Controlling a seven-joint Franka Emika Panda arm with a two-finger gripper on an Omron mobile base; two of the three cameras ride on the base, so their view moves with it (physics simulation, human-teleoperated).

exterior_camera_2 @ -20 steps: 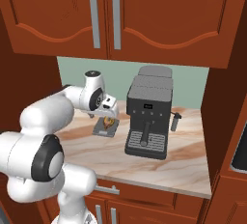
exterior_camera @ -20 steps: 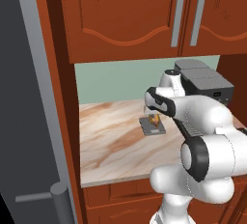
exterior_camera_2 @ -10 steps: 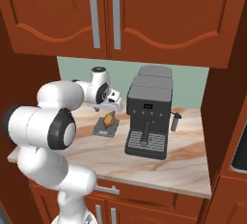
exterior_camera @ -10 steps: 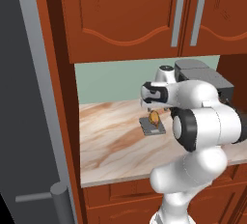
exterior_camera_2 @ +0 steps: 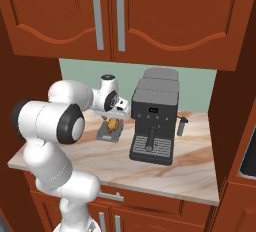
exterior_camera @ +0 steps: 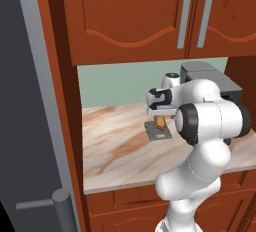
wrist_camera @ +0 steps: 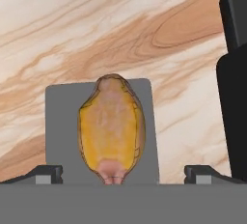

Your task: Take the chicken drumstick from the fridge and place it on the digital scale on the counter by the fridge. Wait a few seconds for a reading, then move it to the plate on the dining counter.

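The chicken drumstick (wrist_camera: 112, 129), a golden-orange oval lump, lies on the digital scale (wrist_camera: 60, 121), a flat grey square on the marbled counter. My gripper (wrist_camera: 123, 175) hangs just above it, open, with the fingertips (wrist_camera: 46, 174) spread wide to either side of the meat and not touching it. From the base, the drumstick (exterior_camera: 159, 122) (exterior_camera_2: 114, 125) rests on the scale (exterior_camera: 157, 132) (exterior_camera_2: 106, 134) right under the hand (exterior_camera: 159, 107) (exterior_camera_2: 114, 107). The fridge door (exterior_camera: 25, 101) fills the left edge. The plate and dining counter are out of view.
A dark grey coffee machine (exterior_camera_2: 152, 121) (exterior_camera: 210, 76) stands just right of the scale; its dark side (wrist_camera: 234, 73) is close to the hand. Red-brown wall cabinets (exterior_camera_2: 125, 11) hang low over the counter (exterior_camera: 115, 151). The fridge's bar handle (exterior_camera: 55, 203) juts at lower left.
The arm's elbow has swung up and in closer to the hand. The hand stays over the scale with open jaws, and the drumstick has not moved.
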